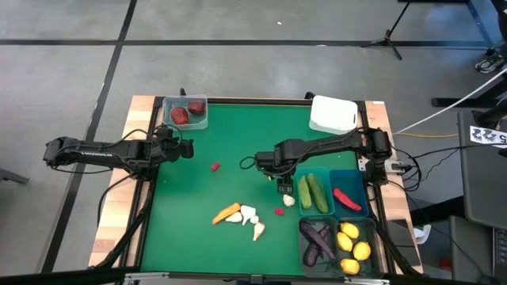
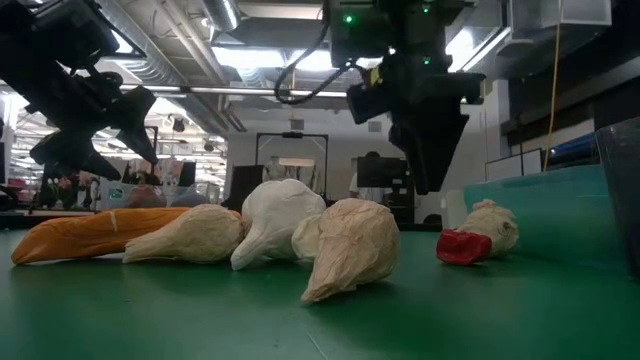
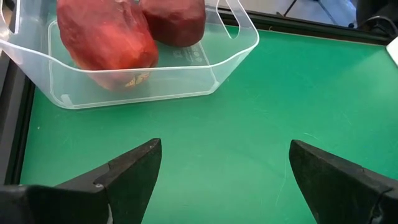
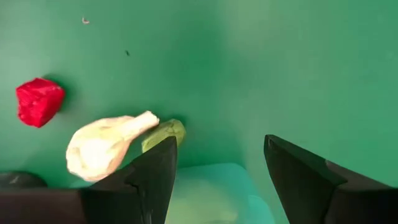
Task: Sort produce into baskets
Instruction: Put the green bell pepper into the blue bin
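Garlic [image 1: 289,200] just below the empty, part-open right hand [image 1: 283,188]; left hand [image 1: 187,148] wide open, empty.

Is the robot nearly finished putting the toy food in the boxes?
Partly. Two red fruits sit in the clear box; cucumbers, a pepper, eggplants and lemons are boxed. Both hands are empty; the right hand hovers over a garlic. A carrot and more garlic remain.
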Action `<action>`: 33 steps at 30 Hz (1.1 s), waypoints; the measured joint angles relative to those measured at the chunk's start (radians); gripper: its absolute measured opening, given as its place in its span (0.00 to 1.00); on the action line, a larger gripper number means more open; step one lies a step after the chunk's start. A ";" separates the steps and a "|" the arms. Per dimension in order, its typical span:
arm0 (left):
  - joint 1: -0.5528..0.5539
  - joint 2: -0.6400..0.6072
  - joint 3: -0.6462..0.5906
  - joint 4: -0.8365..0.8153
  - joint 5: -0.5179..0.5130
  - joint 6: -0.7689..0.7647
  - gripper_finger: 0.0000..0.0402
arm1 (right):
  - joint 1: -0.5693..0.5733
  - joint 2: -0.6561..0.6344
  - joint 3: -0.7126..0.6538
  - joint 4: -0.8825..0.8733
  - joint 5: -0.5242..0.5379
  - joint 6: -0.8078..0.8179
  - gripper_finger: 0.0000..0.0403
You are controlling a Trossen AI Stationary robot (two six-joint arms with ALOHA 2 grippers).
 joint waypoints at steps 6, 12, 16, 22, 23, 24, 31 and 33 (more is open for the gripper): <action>0.000 0.000 0.000 0.000 0.000 -0.001 0.86 | 0.000 0.036 -0.001 -0.014 -0.032 0.001 0.60; 0.000 0.000 0.000 0.000 -0.003 0.001 0.86 | 0.001 0.039 -0.001 -0.023 -0.107 0.002 0.61; 0.000 0.000 0.000 0.001 -0.003 0.004 0.86 | 0.001 0.039 -0.001 -0.024 -0.112 0.004 0.69; 0.000 0.000 0.000 0.000 -0.004 0.023 0.86 | 0.001 0.039 -0.001 -0.012 -0.076 0.052 0.80; 0.000 0.000 0.000 0.000 -0.004 0.024 0.86 | 0.001 0.044 0.000 -0.002 -0.070 0.056 0.81; 0.000 0.000 0.000 0.000 -0.005 0.024 0.86 | 0.001 0.048 0.000 0.006 -0.069 0.059 0.81; 0.000 0.000 0.000 0.000 -0.006 0.025 0.86 | 0.001 0.089 -0.002 -0.004 -0.060 0.061 0.77; 0.000 0.000 0.000 0.000 -0.006 0.026 0.86 | 0.001 0.102 -0.002 -0.009 -0.061 0.063 0.77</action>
